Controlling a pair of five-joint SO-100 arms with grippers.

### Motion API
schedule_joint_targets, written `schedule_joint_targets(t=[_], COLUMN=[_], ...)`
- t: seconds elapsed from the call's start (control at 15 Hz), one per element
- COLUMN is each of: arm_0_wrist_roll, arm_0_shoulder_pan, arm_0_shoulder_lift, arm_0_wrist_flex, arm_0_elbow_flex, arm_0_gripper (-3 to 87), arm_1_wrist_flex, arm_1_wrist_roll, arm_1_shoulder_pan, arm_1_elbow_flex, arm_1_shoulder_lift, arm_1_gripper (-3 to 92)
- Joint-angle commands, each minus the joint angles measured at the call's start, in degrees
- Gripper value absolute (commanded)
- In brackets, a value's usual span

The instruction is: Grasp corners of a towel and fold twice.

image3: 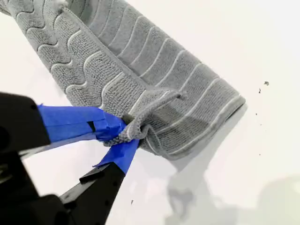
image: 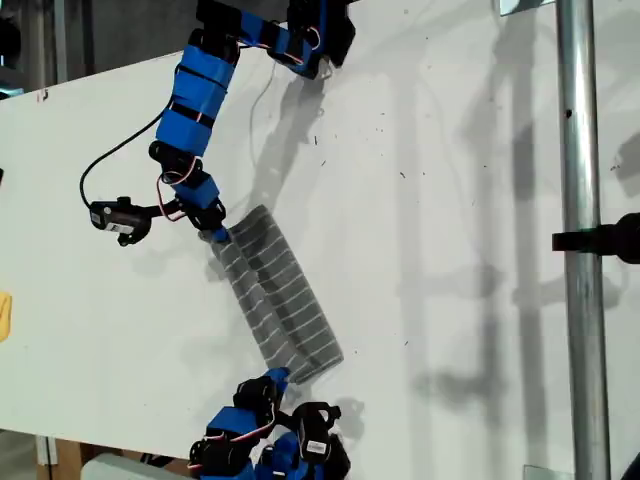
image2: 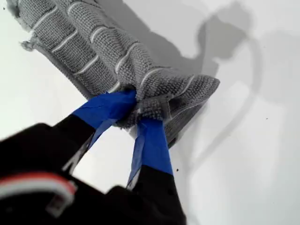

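The grey striped towel (image: 285,295) lies on the white table (image: 450,250) as a long folded strip, running from upper left to lower right in the exterior view. My first gripper (image: 213,233) (image2: 140,105) is shut on a bunched corner at the strip's upper end. That end of the towel (image2: 93,51) casts a shadow beside itself. My second gripper (image: 279,377) (image3: 131,133) is shut on a corner at the lower end, pinching a flap of the upper layer. The towel (image3: 140,61) has a rounded fold along the edge away from that gripper. A frayed far corner (image2: 28,44) lies free.
A vertical metal pole (image: 580,200) with a black clamp (image: 610,238) stands at the exterior view's right. A black cable (image: 100,170) loops to the camera (image: 120,217) beside my first gripper. A yellow object (image: 4,315) shows at the exterior view's left edge.
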Motion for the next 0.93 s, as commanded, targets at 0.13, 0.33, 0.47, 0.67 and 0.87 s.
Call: schedule_joint_targets(t=[0.13,0.33,0.47,0.67,0.87], arm_0_wrist_roll=[-2.20,-7.38,-9.76,-9.49,-8.88], arm_0_shoulder_pan=[2.81,6.59,8.44,8.88,9.32], arm_0_shoulder_lift=[6.59,9.32,10.28,10.02,10.20], arm_0_wrist_flex=[-8.53,-17.05,-21.53,-26.19,-28.39], arm_0_elbow_flex=[10.99,20.83,25.31,28.56,30.67], arm_0_gripper=[-2.8,-2.7,-2.7,-2.7,13.1], arm_1_wrist_flex=[1.14,-2.11,-5.45,-8.17,-8.26], arm_1_wrist_roll=[-0.79,1.23,2.46,2.55,2.99], arm_1_shoulder_pan=[1.67,-0.26,-0.44,-0.35,-0.70], arm_1_elbow_flex=[1.14,9.32,14.59,13.97,10.37], arm_1_shoulder_lift=[2.11,1.76,-0.70,-7.29,-12.13], arm_1_gripper=[-0.3,-0.3,-0.3,-0.3,-0.3])
